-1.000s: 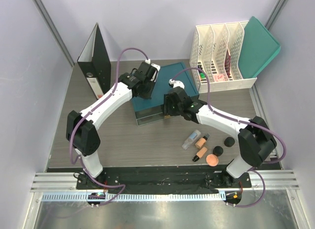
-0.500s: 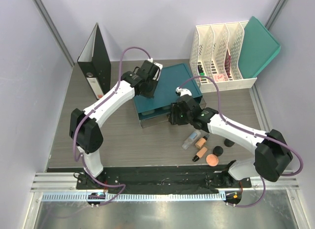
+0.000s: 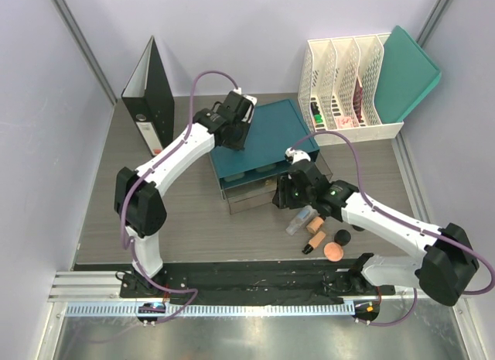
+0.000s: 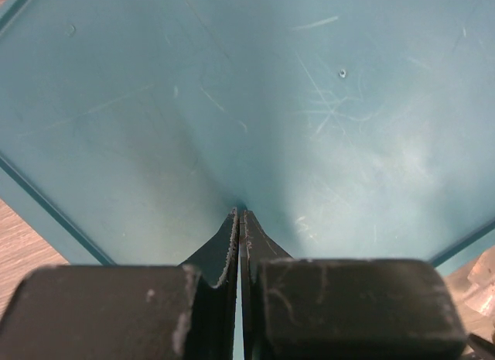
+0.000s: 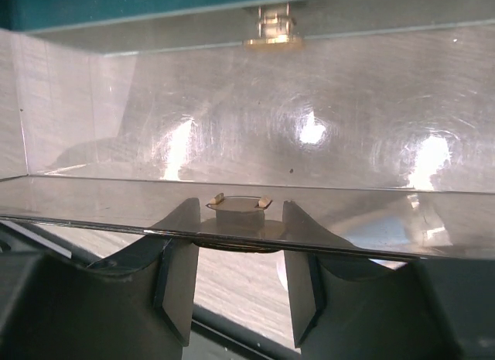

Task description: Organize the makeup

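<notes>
1. A grey wood-grain bench [image 3: 178, 213] carries everything, with both arms reaching in from its near edge.
2. A teal drawer box [image 3: 274, 135] sits mid-bench. Its clear drawer [image 3: 251, 196] stands partly out of the box's near face, and nothing can be made out inside it.
3. A black binder [image 3: 151, 97] stands upright at the back left. A white file rack [image 3: 344, 73] stands at the back right with a teal folder [image 3: 406, 73] leaning in its last slot.
4. The left gripper [image 4: 240, 221] rests tip-down on the box's teal lid, its fingers pressed together with nothing between them.
5. The right gripper [image 5: 240, 221] meets the drawer's front. It is narrowed about the small drawer knob [image 5: 240, 213], with one finger close on each side.
6. The makeup lies loose on the bench to the right of the drawer, near the front edge:
   - The clear bottle [image 3: 300, 219] lies just beside the right arm.
   - Two tan tubes [image 3: 315, 223] with black caps lie next to it.
   - Two black round jars [image 3: 360, 223] sit further right.
   - The peach disc [image 3: 334, 252] lies nearest the edge.
</notes>
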Controlling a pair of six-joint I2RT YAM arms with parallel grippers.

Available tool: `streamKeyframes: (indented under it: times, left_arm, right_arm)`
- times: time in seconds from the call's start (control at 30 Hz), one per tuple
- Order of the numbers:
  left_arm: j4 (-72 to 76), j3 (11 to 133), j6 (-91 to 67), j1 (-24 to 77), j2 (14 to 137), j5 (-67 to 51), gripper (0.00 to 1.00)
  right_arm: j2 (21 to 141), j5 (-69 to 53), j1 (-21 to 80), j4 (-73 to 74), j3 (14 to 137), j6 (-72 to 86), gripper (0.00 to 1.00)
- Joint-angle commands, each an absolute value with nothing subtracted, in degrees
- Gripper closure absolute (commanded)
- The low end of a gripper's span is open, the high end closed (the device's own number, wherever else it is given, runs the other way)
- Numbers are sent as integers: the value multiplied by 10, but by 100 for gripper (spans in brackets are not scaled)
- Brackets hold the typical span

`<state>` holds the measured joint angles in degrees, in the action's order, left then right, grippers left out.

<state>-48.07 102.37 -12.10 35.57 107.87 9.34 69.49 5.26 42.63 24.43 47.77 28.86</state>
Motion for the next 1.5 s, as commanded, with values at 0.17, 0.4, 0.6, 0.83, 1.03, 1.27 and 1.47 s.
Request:
streamKeyframes:
  times: [0.17, 0.4, 0.6, 0.83, 1.03, 1.27, 1.47]
  left_arm:
    - [-558, 1001, -127, 340, 1148, 95, 100]
    - [-559, 997, -128, 322, 1153, 93, 100]
    - [-561, 998, -128, 307, 1161, 86, 100]
    - [-555, 1001, -121, 302, 1153, 68, 100]
    - [-561, 1025, -115, 302, 1128, 44, 100]
    - [-591, 1066, -97, 302, 1096, -25, 100]
    - [-578, 1052, -97, 303, 1053, -63, 100]
  right_arm:
    - [666, 64, 424, 300, 460, 295, 93]
    - [672, 62, 424, 301, 469, 295, 61]
    - [655, 69, 424, 325, 470, 292, 42]
    - [588, 74, 423, 381, 468, 294, 33]
    - [535, 58, 423, 417, 471, 296, 27]
    - [494, 89, 423, 454, 512, 304, 29]
    - [525, 153, 424, 454, 592, 288, 41]
